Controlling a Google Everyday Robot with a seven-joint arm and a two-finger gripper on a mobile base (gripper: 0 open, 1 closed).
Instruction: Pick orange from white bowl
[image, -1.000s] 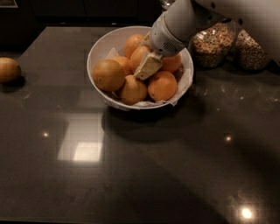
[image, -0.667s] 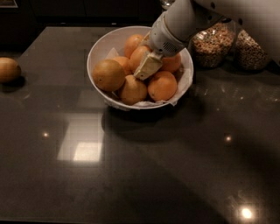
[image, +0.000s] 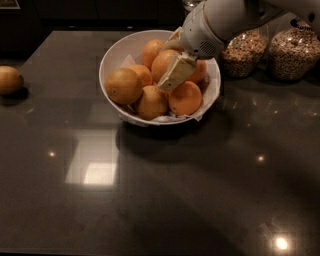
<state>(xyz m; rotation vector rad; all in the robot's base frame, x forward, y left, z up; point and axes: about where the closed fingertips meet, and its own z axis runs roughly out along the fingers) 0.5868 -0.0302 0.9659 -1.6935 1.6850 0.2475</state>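
Hardly anything has shifted: the gripper (image: 175, 70) hangs over the white bowl (image: 114, 52), against its far-middle orange (image: 159, 61) (firm, smooth, weighty; best pinched across the widest part), closed.

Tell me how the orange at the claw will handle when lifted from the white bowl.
The round, smooth-skinned bright orange sits by the claw inside the wide white paper-lined bowl. Its smooth curved skin may slip in a light grip. It is packed against neighbouring oranges, so lifting it could set them rolling. It looks firm, not floppy.
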